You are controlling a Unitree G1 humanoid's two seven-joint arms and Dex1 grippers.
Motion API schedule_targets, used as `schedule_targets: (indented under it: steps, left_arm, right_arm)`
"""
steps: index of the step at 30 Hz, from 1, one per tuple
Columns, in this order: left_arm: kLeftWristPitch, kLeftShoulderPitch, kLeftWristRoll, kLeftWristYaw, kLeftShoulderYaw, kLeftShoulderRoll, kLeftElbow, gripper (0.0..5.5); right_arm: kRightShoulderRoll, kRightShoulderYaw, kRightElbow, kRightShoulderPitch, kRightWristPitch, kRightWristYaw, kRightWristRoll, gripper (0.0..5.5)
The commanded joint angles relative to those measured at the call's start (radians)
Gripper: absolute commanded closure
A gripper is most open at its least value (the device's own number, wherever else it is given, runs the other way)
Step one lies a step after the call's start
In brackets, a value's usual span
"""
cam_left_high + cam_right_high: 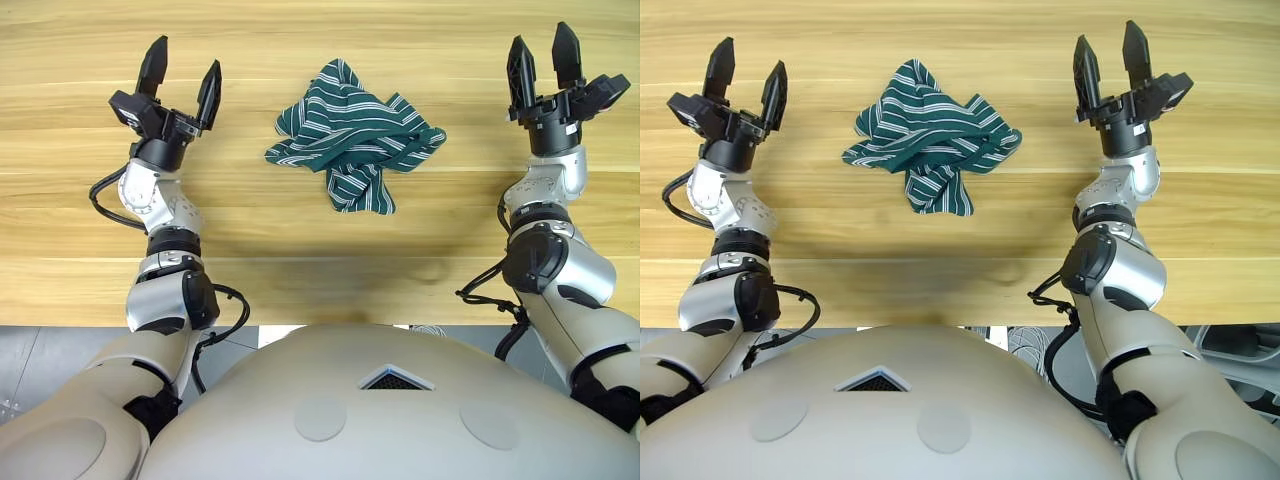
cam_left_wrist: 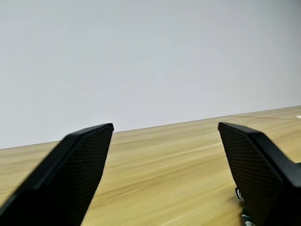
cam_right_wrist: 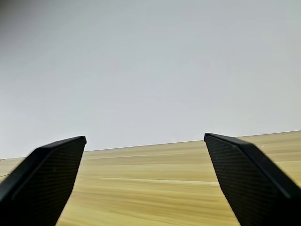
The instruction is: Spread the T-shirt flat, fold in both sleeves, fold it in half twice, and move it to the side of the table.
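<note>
- The T-shirt (image 1: pixel 350 135) is dark green with thin white stripes. It is crumpled into a loose heap, and the stripes run in different directions across its folds.
- One striped flap sticks out of the heap on the side nearer the robot.
- Sleeves and neckline cannot be made out in the bunched cloth.
- The shirt lies on the light wooden bench (image 1: pixel 300 260), roughly midway between the two arms and well apart from each.
- The left pincer (image 1: pixel 186 58) is over the bench to the left of the shirt, tips pointing away from the robot. Its two black fingers (image 2: pixel 75 174) are spread wide, with bench wood showing in the gap.
- The right pincer (image 1: pixel 541 38) is over the bench to the right of the shirt, also pointing away. Its fingers (image 3: pixel 254 174) are likewise spread apart.
- Beyond the bench's far edge, both wrist views show a plain pale wall (image 2: pixel 141 56).
</note>
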Motion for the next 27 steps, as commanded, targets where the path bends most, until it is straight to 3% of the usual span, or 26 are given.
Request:
schedule_targets:
  steps: [1, 9, 18, 21, 27]
  left_arm:
    - [-0.016, 0.009, 0.017, -0.022, -0.003, 0.019, 0.013, 1.48]
    - [-0.036, 0.007, 0.031, -0.021, 0.000, 0.031, 0.036, 1.48]
    - [-0.002, 0.103, -0.033, -0.247, -0.016, 0.051, -0.060, 1.48]
    - [-0.009, 0.181, 0.016, -0.281, -0.065, 0.074, -0.141, 1.48]
    - [-0.057, 0.246, 0.182, -0.195, -0.169, 0.096, -0.200, 1.48]
  right_arm:
    - [0.000, 0.003, 0.007, -0.008, -0.005, -0.002, -0.006, 0.82]
    - [0.002, 0.011, 0.010, -0.011, -0.006, -0.008, -0.012, 0.82]
    - [0.010, 0.028, 0.014, -0.017, -0.008, -0.016, -0.022, 0.82]
    - [0.016, 0.034, 0.014, -0.022, -0.010, -0.021, -0.028, 0.82]
    - [0.031, 0.049, 0.018, -0.032, -0.014, -0.038, -0.047, 0.82]
